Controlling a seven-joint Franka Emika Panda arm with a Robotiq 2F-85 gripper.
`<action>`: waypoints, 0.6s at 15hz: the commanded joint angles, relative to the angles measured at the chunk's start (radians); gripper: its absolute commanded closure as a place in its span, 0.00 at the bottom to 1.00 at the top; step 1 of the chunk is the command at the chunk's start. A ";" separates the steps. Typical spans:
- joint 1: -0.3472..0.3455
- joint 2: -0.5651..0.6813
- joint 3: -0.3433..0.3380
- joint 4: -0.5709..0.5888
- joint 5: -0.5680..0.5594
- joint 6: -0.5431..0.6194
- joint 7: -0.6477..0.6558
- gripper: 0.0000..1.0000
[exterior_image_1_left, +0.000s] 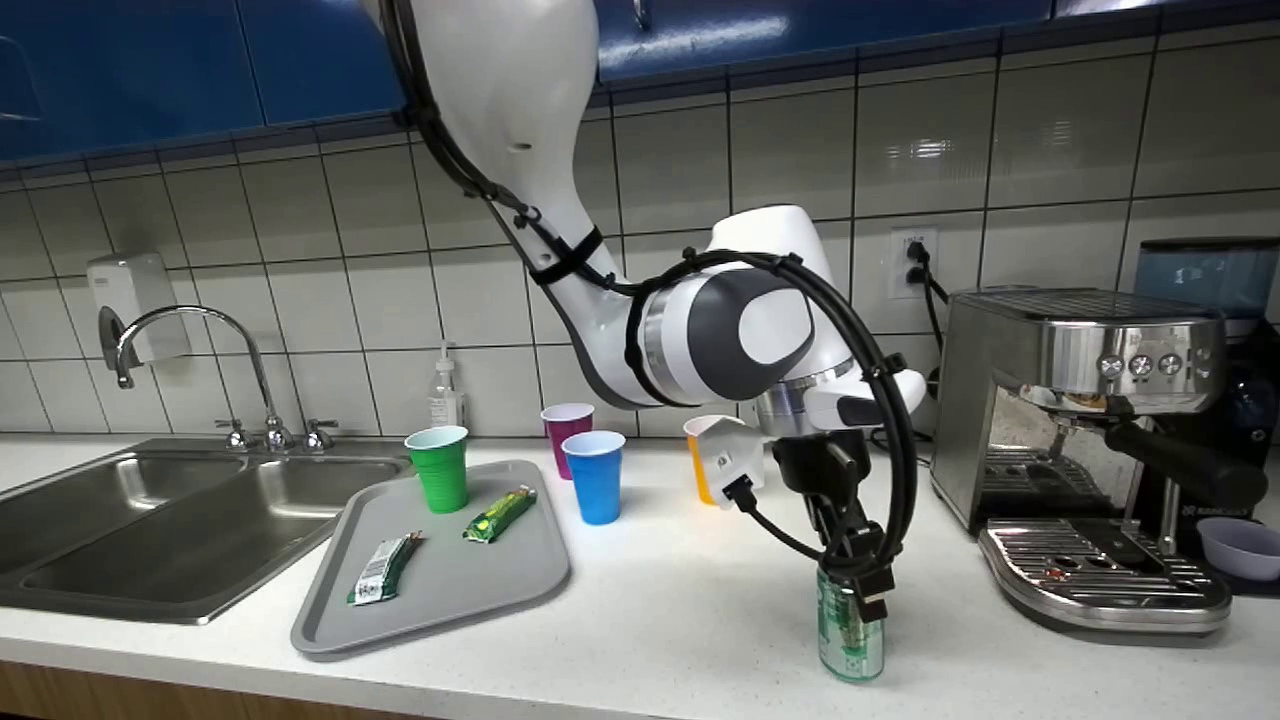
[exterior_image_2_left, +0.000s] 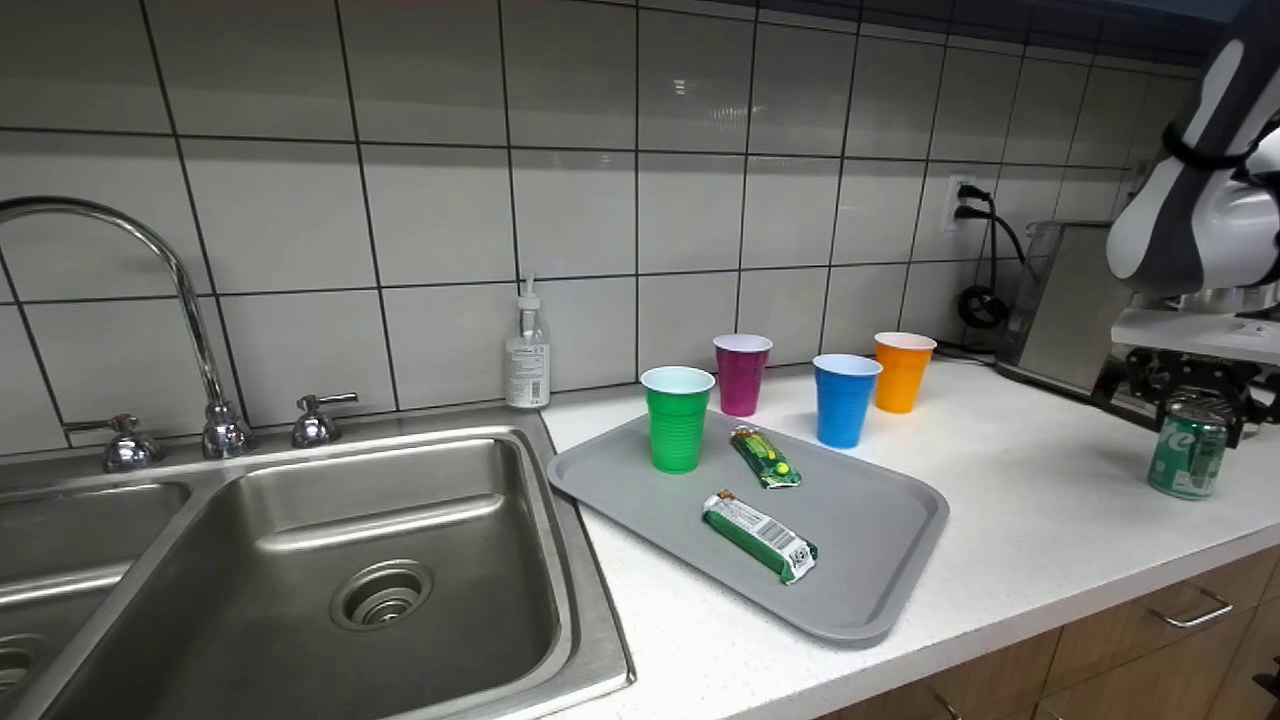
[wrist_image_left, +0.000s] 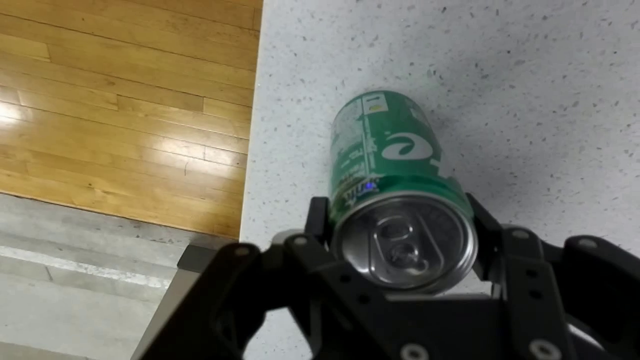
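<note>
The claw (wrist_image_left: 398, 214) pinches the green can (wrist_image_left: 392, 162), snug on both sides — grip looks done. No lift yet: can stands upright on the surface (exterior_image_1_left: 690, 620) near its front edge — anything past gripping is left.

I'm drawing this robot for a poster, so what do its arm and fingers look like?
The arm is glossy white and rounded, with dark grey panels and silver bands. Thick black cables run along it, bound by black straps, and a white angular piece with a black plug sits near its end. The fingers are black, jointed links with round bolt heads.
</note>
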 joint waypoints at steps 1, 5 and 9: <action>0.036 -0.014 -0.033 0.002 -0.009 -0.030 -0.010 0.61; 0.094 -0.038 -0.072 -0.020 -0.040 -0.029 0.007 0.61; 0.173 -0.054 -0.124 -0.044 -0.078 -0.028 0.025 0.61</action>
